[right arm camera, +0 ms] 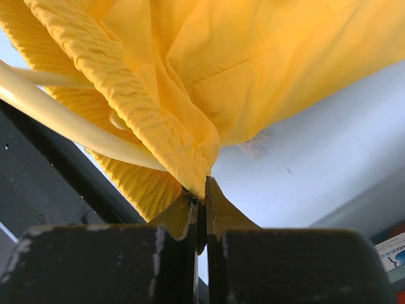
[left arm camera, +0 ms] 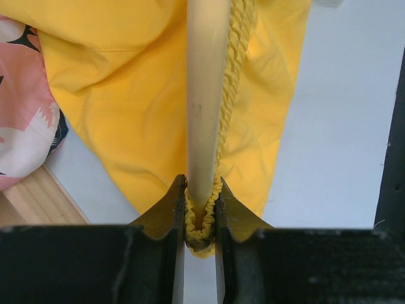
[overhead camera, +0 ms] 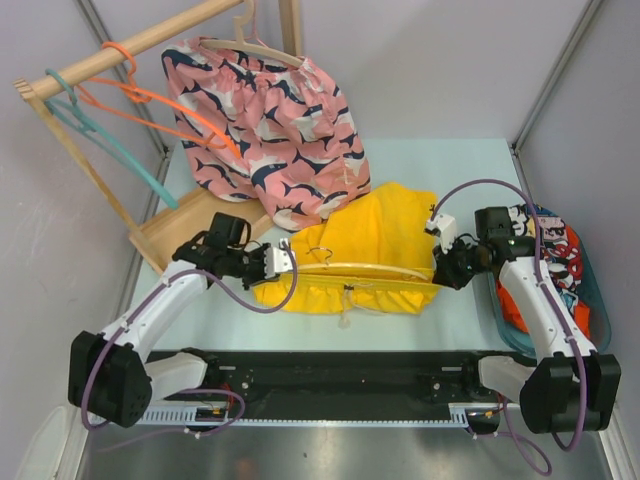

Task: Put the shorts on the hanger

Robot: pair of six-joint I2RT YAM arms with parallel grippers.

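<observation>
The bright yellow shorts [overhead camera: 375,245] lie mid-table with the waistband stretched toward the near edge. The pale-yellow hanger [overhead camera: 350,266] runs along the waistband, its hook [overhead camera: 318,252] at the left. My left gripper [overhead camera: 283,262] is shut on the left end of the waistband [left arm camera: 201,221] and the hanger arm [left arm camera: 205,95] together. My right gripper [overhead camera: 437,272] is shut on the right end of the waistband [right arm camera: 136,107], with the hanger arm [right arm camera: 69,123] passing beside its fingers.
Pink whale-print shorts [overhead camera: 275,130] hang on a beige hanger from the wooden rack [overhead camera: 130,45] at the back left, with orange and teal hangers [overhead camera: 110,125]. A teal basket [overhead camera: 560,280] with a multicoloured garment stands at the right.
</observation>
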